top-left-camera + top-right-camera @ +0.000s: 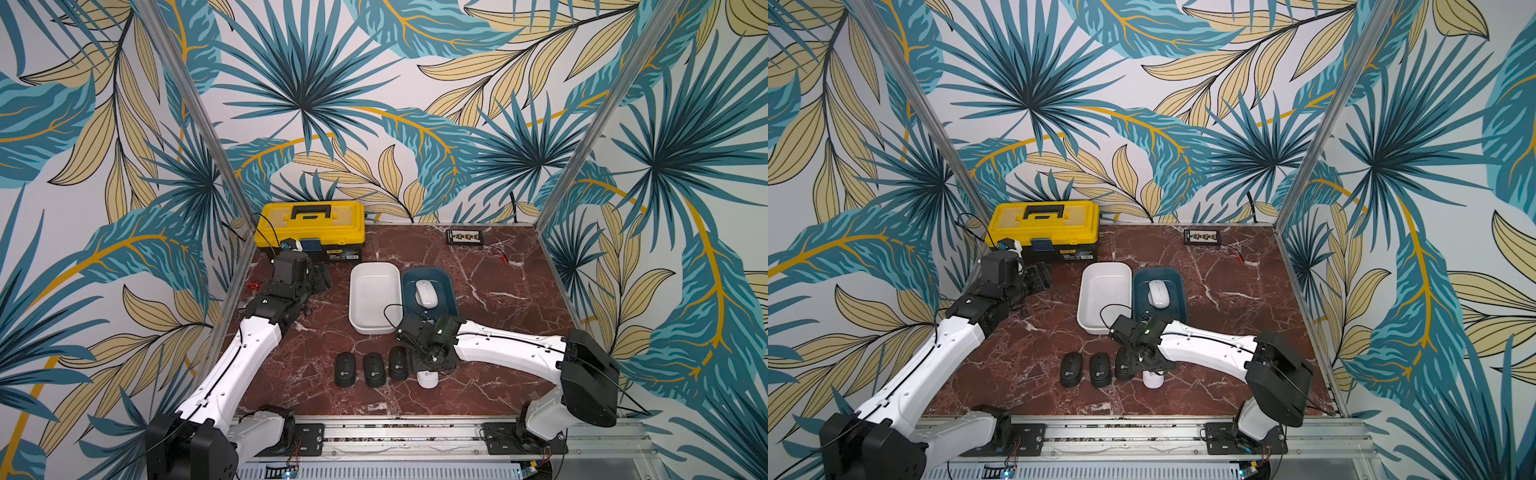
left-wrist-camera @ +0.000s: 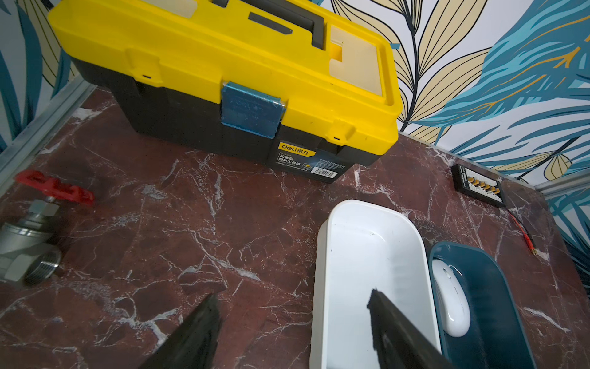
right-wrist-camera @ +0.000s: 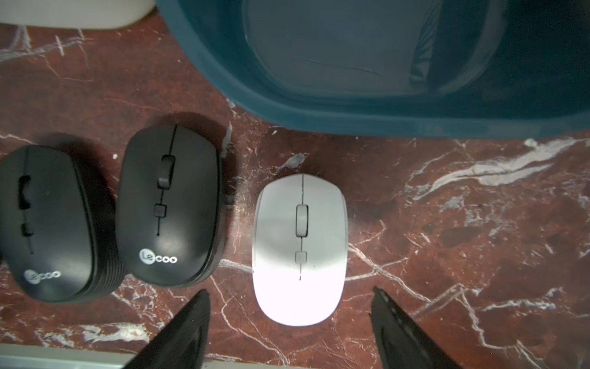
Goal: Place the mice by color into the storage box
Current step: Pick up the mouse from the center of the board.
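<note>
Pickup: second white mouse

Right gripper (image 3: pixel 290 290) hangs over the white mouse (image 3: pixel 300 249) near the tabletop's front edge, jaws wide, empty. Black mice (image 1: pixel 372 369) sit beside it.

Next, I'd say: drop, straddle, close, then carry to the teal tray (image 1: pixel 446 286), which holds the other white mouse (image 1: pixel 426 293). White tray (image 1: pixel 370 291) is empty. Left gripper (image 2: pixel 293 294) is open and idle toward the far left corner.

bright even light; glare washes out the white mouse (image 3: pixel 300 252).

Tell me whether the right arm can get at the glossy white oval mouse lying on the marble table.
Probably yes. The right gripper hangs over the glossy white mouse, jaws open wider than it, nothing between. The nearest matte black mouse sits close beside it and might get brushed.
</note>
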Available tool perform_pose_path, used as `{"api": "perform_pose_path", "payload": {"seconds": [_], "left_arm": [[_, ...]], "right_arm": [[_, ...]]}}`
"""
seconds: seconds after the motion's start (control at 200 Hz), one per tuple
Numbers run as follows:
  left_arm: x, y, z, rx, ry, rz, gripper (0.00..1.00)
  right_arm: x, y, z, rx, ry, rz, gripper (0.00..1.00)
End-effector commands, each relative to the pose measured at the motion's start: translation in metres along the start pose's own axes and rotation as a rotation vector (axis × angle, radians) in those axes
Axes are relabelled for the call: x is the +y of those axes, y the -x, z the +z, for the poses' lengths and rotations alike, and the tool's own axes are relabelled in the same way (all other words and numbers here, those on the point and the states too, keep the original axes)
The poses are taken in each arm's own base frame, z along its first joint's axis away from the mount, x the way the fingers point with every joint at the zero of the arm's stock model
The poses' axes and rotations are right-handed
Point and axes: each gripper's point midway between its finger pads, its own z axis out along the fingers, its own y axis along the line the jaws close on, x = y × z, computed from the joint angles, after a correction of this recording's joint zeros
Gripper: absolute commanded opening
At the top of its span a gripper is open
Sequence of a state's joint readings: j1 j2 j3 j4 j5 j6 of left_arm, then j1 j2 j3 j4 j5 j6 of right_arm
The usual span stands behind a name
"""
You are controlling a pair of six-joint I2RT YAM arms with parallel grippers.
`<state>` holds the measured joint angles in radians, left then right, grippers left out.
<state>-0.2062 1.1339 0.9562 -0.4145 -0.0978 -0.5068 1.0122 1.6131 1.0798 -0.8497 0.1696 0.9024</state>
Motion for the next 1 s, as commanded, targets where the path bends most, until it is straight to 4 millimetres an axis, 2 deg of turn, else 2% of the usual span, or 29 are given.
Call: {"api": "perform_pose_path", "payload": {"seconds": [0.0,0.26,0.997], "left_arm": [[-0.002,0.012,-0.013,-0.036,0.0,0.0,0.76],[-0.001,0.008,-0.013,-0.031,0.001,-0.004,0.76],[0.002,0.005,-0.01,-0.025,0.011,-0.008,0.76]], "right_arm": [[-0.002,-0.01,0.015,0.034,-0.028,0.005,0.8],[0.0,-0.016,0.033,0.061,-0.037,0.012,0.8],[-0.005,-0.017,0.055,0.109,-0.019,0.022,0.78]]}}
